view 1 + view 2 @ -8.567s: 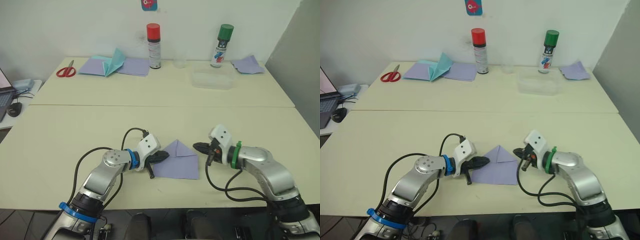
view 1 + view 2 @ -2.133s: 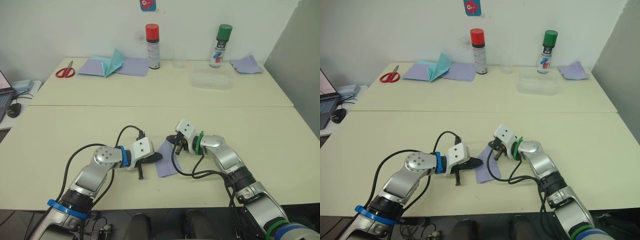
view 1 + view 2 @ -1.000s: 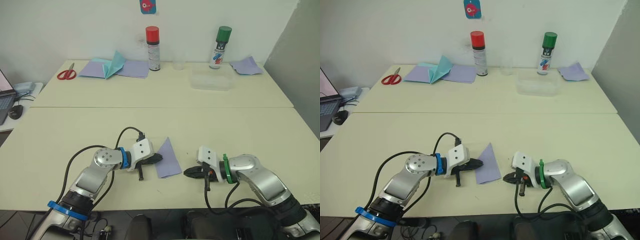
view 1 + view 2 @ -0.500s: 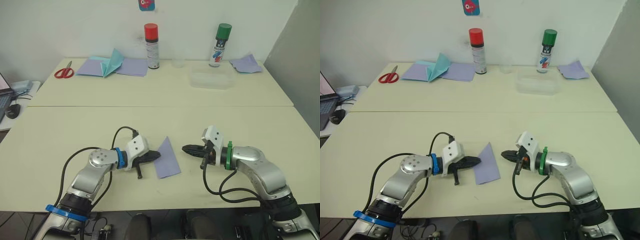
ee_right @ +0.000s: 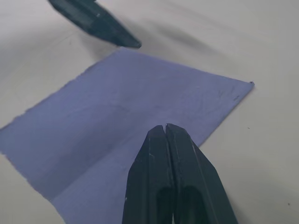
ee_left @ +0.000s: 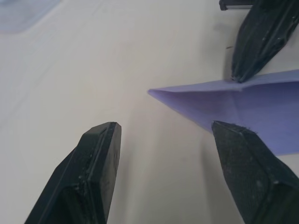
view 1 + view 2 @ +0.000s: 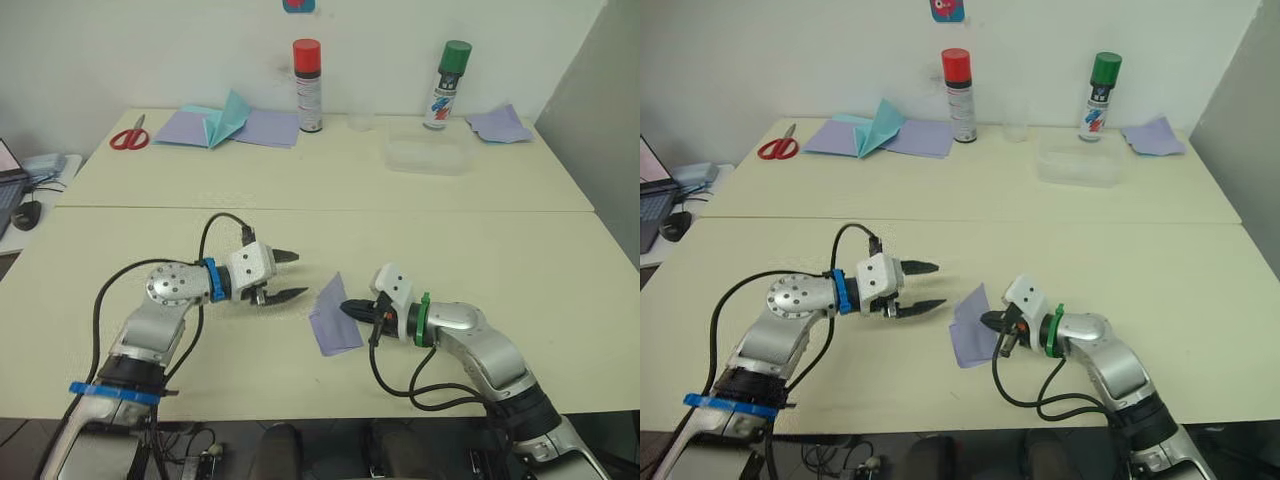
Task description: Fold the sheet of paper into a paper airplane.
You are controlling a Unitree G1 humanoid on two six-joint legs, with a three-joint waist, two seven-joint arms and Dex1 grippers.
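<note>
The sheet of paper is lavender and folded into a narrow wedge with a pointed far end; it lies flat on the near table. My left gripper stands open just left of it, apart from the paper, with nothing between its fingers. My right gripper is shut, and its tips rest on the paper's right edge. In the right wrist view the shut fingertips sit over the lavender sheet. The left wrist view shows the paper's point ahead of the open jaws.
On the far table stand a red-capped spray can, a green-capped can, a clear plastic container and a small clear cup. Red scissors, flat lavender sheets with a teal piece and a lavender scrap lie there too.
My left gripper has opened and drawn back to the left, off the paper. My right gripper has moved left until its shut tips reached the paper's right edge.
</note>
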